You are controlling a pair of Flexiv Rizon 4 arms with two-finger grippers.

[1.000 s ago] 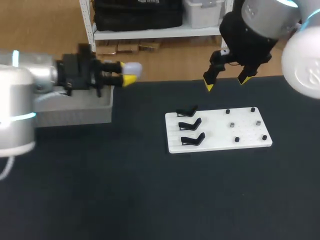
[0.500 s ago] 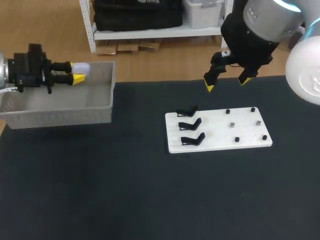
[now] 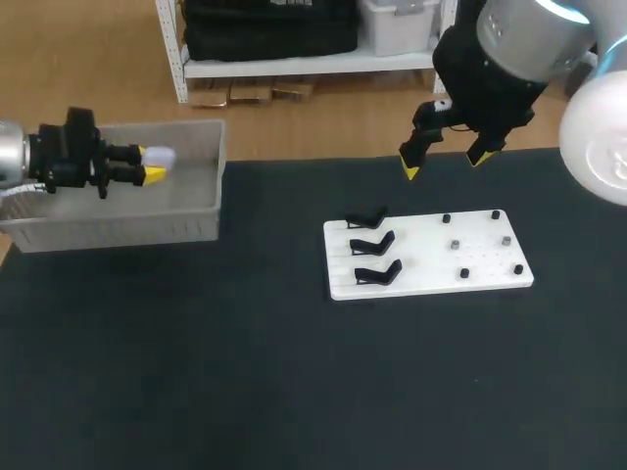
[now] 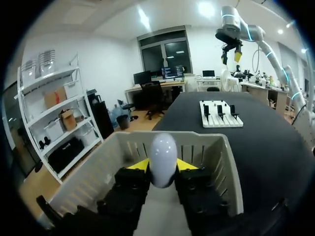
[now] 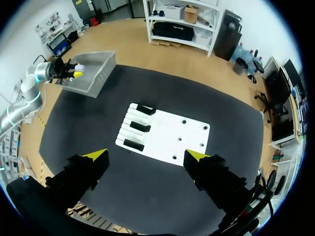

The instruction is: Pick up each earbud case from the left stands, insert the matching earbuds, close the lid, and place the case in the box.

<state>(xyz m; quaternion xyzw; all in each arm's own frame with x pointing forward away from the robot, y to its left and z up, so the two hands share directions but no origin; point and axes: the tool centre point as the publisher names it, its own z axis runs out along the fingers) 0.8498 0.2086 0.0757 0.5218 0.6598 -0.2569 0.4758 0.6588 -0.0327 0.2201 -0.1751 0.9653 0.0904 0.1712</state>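
Earbud case [image 3: 161,156], white and egg-shaped, is pinched between the two fingers of the left hand [image 3: 152,164]. It hangs over the grey box [image 3: 210,128] at the far left of the worktop [image 3: 245,372], likely so that letting go drops it inside. Its long axis lies along the fingers, rounded end pointing right toward the stands [image 3: 372,245]. The right hand [image 3: 441,163] hangs wide and empty on their far side.

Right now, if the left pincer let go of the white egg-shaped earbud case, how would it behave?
The white egg-shaped earbud case looks smooth and glossy, so it may be slippery in the left pincer. Its rounded shell would probably roll a little on landing in the grey slatted plastic box below. It looks hard and is likely light.
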